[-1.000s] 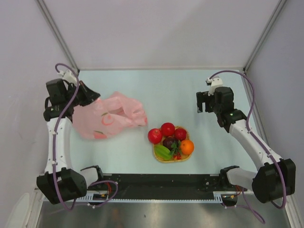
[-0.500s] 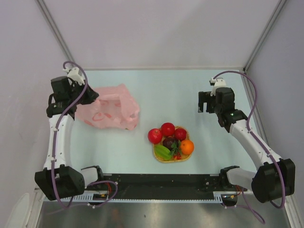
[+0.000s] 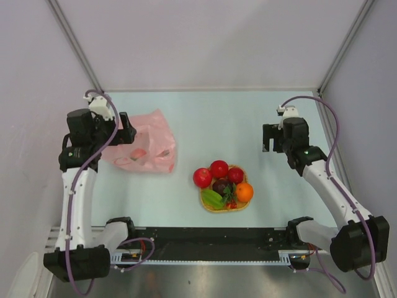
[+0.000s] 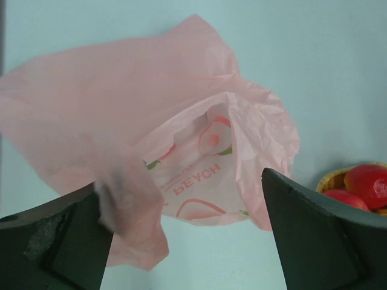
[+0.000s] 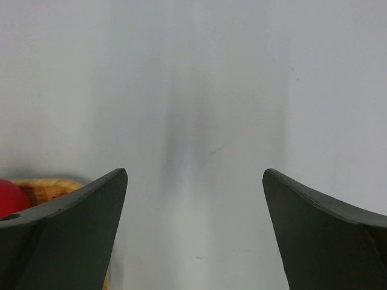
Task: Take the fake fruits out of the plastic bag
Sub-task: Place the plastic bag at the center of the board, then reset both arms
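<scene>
The pink plastic bag (image 3: 146,149) lies crumpled at the left of the table. My left gripper (image 3: 126,131) hovers at its left edge, open. In the left wrist view the bag (image 4: 181,109) fills the space ahead of the gripper (image 4: 181,181), and a blurred fold of it hangs by the left finger. The fake fruits sit in a heap on a woven mat (image 3: 217,208) at the centre: red ones (image 3: 218,169), a purple one (image 3: 221,185), an orange one (image 3: 244,192) and a green one (image 3: 213,198). My right gripper (image 3: 273,144) stands open at the right, above bare table (image 5: 195,172).
The left wrist view catches the woven mat's rim (image 4: 332,178) with red fruit (image 4: 366,184) at its right edge. The right wrist view shows the mat (image 5: 48,188) and a red fruit (image 5: 9,199) at lower left. Grey walls enclose the table on three sides.
My left gripper has opened and let go of the bag, which has settled further back and left. The right gripper has drifted slightly right.
</scene>
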Controlling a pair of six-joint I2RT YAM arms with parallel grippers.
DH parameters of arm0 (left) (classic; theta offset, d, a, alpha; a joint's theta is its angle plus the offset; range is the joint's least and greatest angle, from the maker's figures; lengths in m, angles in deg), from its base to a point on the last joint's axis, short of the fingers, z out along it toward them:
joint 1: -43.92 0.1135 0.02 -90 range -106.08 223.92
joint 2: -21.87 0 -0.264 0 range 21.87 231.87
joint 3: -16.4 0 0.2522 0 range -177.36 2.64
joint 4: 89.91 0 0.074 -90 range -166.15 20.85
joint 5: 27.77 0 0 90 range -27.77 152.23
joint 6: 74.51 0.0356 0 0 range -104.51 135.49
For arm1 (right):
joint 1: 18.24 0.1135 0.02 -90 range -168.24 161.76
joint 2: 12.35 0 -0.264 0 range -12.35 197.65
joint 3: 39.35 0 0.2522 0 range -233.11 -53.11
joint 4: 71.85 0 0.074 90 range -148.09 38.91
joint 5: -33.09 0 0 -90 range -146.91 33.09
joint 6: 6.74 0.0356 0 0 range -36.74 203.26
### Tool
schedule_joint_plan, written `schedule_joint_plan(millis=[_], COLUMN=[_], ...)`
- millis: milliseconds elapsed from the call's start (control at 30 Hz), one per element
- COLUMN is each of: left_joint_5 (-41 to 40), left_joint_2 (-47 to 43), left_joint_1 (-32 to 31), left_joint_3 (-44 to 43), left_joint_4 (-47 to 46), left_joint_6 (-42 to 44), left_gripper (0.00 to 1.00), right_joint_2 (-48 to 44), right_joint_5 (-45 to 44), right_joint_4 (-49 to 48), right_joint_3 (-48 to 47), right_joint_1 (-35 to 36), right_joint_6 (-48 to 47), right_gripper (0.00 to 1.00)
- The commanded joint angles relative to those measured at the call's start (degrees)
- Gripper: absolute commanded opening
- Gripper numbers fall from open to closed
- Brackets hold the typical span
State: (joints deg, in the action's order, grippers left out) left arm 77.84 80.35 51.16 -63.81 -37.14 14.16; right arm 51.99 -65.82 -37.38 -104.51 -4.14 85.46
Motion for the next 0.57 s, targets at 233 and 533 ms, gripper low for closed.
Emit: schedule_joint_plan(millis=[233, 533], left_joint_5=[1.3, 2.7], left_joint_2=[-15.8, -18.8], left_joint_1=[-0.3, -0.2], left_joint_3=[2.7, 7.9], left_joint_4=[1.9, -0.2], left_joint_6=[4.8, 2.9], left_gripper=[1.00, 1.00], right_joint_2=[-7.5, -7.0], right_joint_5=[-4.7, -1.4], right_joint_4=[8.6, 8.0], right_joint_3=[-1.9, -2.7], right_joint_1=[-0.1, -0.1], right_joint_6=[-1.0, 2.0], right_gripper=[1.00, 1.00])
